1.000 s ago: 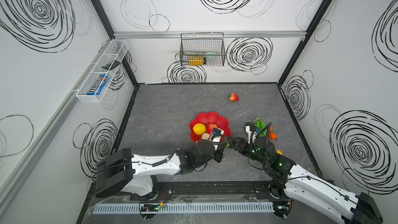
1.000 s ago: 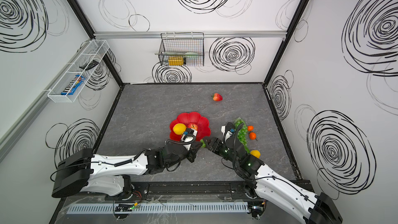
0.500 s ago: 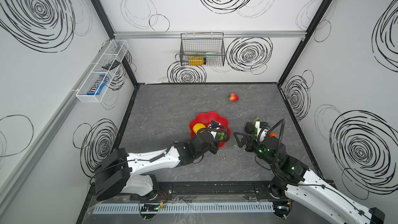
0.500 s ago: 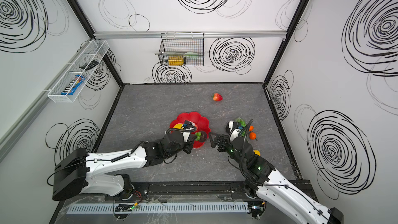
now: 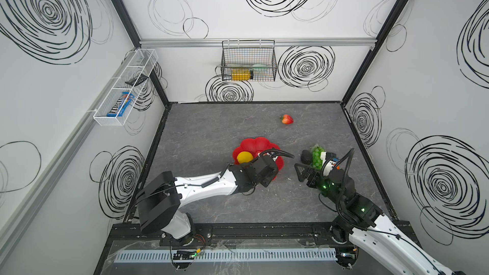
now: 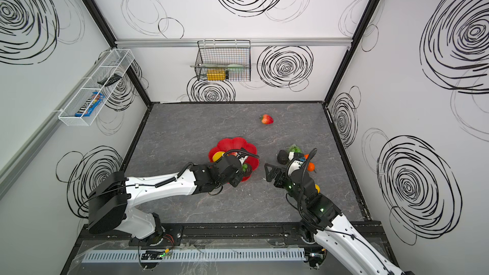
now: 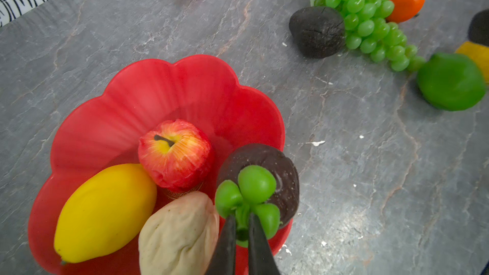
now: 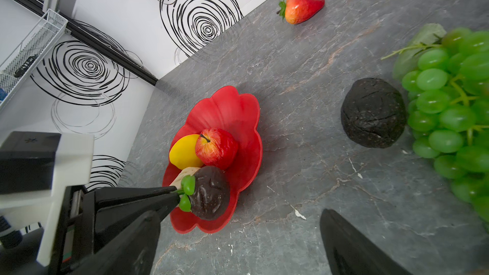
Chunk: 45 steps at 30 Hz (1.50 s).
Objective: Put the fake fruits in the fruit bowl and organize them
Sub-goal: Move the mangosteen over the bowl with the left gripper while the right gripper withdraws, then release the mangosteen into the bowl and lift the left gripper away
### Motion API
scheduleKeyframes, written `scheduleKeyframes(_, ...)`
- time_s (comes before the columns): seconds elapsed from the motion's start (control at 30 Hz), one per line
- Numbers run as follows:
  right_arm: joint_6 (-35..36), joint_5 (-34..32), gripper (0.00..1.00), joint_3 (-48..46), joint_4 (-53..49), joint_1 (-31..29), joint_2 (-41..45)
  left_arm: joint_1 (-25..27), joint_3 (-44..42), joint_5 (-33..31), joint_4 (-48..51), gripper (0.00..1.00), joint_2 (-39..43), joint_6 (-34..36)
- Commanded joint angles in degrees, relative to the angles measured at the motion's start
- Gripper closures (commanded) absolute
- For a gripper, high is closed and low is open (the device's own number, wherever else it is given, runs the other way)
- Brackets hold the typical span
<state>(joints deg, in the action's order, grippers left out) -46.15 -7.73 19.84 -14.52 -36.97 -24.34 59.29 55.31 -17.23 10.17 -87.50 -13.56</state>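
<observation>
Apple (image 7: 176,154), lemon (image 7: 105,212), pear (image 7: 180,234) in fruit bowl (image 7: 172,80)

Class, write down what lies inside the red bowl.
Lemon, apple, pear, and a mangosteen pinched by its green leaves in the left gripper. The bowl floor beneath them is covered, so anything there is unseen.

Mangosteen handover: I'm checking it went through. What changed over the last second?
The right gripper opened, let go of the mangosteen and drew back to the right. The left gripper, shut on its green calyx, carried it over the fruit bowl edge. The strawberry, grapes, apple and lemon stayed put.
</observation>
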Motion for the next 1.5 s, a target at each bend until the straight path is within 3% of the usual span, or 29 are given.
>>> scheduleKeyframes(0.0,0.72,2.52,0.01,-1.22,-0.29,1.49,0.34,-0.66,2.52,-1.9,2.81,0.9,-1.47,1.94)
scheduleKeyframes(0.7,0.1,5.75,0.01,-4.4,3.5,3.61,-1.67,0.35,10.46,-8.83,10.29,0.87,-10.87,4.93)
scheduleKeyframes(1.23,0.09,6.1,0.01,-4.53,3.7,4.28,-2.12,1.01,11.4,-7.31,10.3,0.68,-11.16,5.3)
scheduleKeyframes(1.47,2.3,3.08,0.01,-1.35,0.28,4.88,-3.04,1.08,9.14,-4.6,7.52,0.62,-6.28,3.73)
